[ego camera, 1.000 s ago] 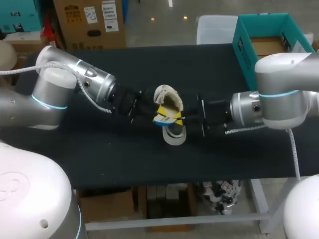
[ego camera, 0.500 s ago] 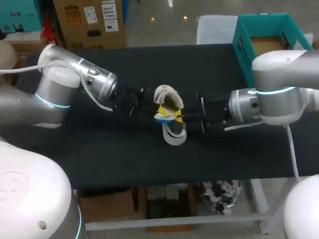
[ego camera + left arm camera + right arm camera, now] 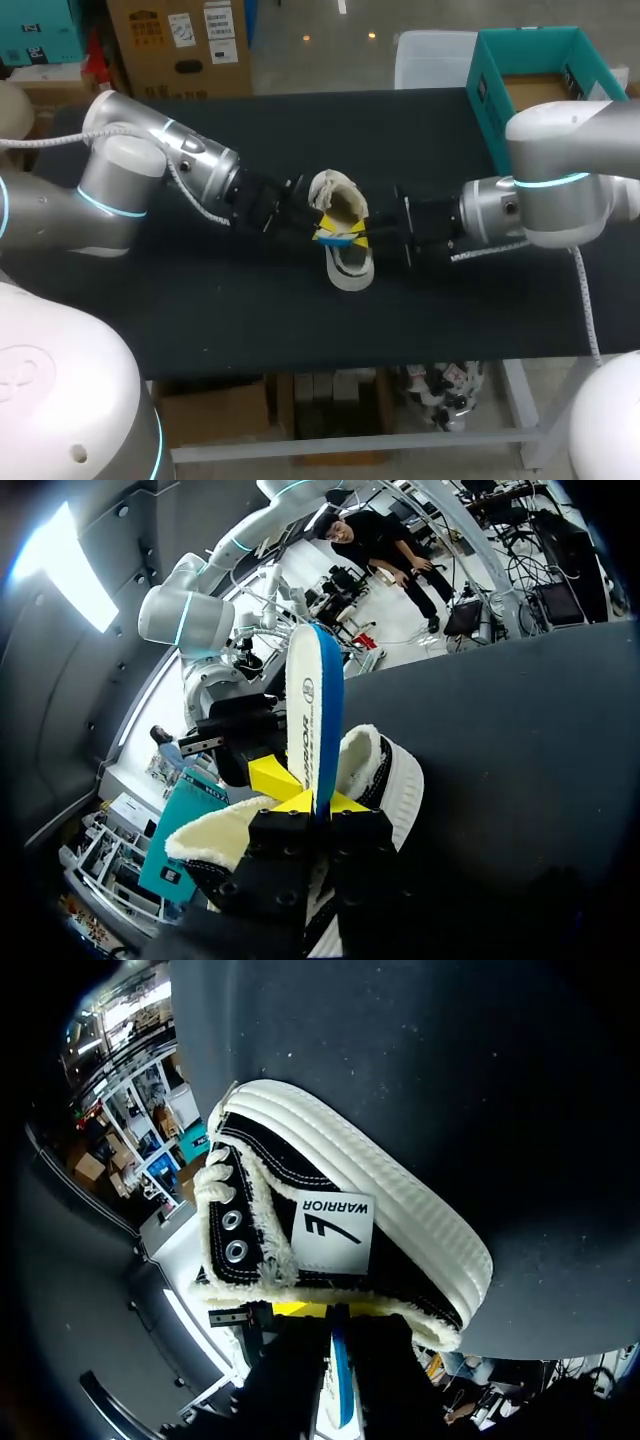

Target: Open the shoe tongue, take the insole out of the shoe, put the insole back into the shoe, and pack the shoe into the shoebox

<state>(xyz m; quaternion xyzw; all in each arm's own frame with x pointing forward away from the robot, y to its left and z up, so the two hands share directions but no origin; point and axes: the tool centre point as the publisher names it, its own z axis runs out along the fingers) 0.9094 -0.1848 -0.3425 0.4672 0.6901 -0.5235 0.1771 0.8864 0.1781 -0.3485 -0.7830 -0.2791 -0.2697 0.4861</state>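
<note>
Both the left jaws and the right jaws pinch the blue-edged white foam insole (image 3: 312,710) on edge above the fleece-lined black shoe (image 3: 348,268) in the middle of the counter (image 3: 450,320), likely steadying it for reinsertion.

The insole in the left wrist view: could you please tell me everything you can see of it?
The thin, flat insole, white on one face with a small printed mark and bright blue on the other, looks like foam. It stands on edge over the opening of the black canvas shoe with fleecy cream lining. The left gripper pinches it from both sides, hiding its lower end. The right gripper is closed on it too.
</note>
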